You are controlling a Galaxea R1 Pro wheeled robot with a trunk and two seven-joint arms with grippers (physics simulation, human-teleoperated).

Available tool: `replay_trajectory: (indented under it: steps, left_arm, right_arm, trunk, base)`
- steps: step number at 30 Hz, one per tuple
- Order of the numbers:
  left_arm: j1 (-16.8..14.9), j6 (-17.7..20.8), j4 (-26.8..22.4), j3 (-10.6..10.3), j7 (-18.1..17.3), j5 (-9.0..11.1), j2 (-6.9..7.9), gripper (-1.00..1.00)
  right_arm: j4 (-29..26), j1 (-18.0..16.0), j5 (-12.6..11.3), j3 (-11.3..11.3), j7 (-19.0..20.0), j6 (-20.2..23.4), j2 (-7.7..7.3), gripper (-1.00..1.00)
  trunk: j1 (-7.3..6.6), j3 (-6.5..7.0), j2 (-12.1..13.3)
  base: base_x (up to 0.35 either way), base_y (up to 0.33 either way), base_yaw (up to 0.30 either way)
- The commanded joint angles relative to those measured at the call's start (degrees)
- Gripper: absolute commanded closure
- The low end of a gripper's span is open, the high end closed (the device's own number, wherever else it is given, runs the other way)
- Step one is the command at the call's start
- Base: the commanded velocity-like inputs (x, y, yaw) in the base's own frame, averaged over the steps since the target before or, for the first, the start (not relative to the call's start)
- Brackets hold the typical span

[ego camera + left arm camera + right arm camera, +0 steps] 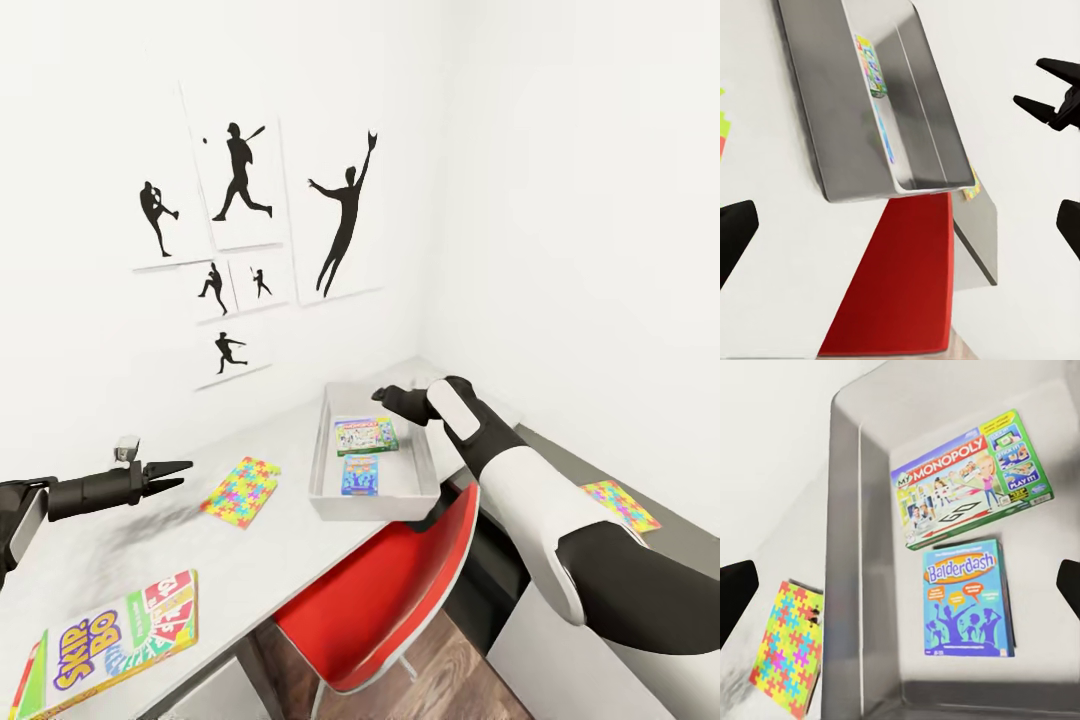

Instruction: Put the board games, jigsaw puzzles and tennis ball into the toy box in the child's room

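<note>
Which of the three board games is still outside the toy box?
The green-yellow Skip-Bo box: it lies on the table near the robot, while the Monopoly box and the blue Balderdash box lie flat inside the toy box.

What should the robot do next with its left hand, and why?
Probably ease the left gripper forward and down onto the jigsaw puzzle. Its fingers look open and empty, pointing at that puzzle, which lies flat on the table just ahead of them, beside the toy box. Two board games, Monopoly and Balderdash, already lie inside the box.
</note>
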Motion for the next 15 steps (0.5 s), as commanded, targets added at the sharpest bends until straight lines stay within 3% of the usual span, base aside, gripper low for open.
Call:
replay_trajectory:
  steps: [1,8,15]
  left_arm:
    - [-0.05,0.52,-0.02,0.01,-0.11,0.12,0.02,-1.0]
    - [-0.04,0.54,-0.15,0.0,-0.11,0.12,0.03,-1.0]
    - [-0.08,0.52,-0.17,0.05,-0.11,0.12,0.1,-1.0]
  right_arm:
    - [-0.47,-0.06,-0.58,0.24,-0.61,0.04,-0.01,-1.0]
    - [-3.1,-0.21,-0.57,0.18,-1.04,1.67,-0.05,-1.0]
    - [-8.31,-1.13,-0.51,0.15,-4.67,6.69,-0.11,-1.0]
  trunk:
    - [0.03,-0.13,-0.13]
    - [0.03,-0.13,-0.13]
    - [0.03,-0.13,-0.13]
  base:
    - [-0.035,0.0,0.0]
    - [-0.013,0.0,0.0]
    - [-0.001,0.0,0.0]
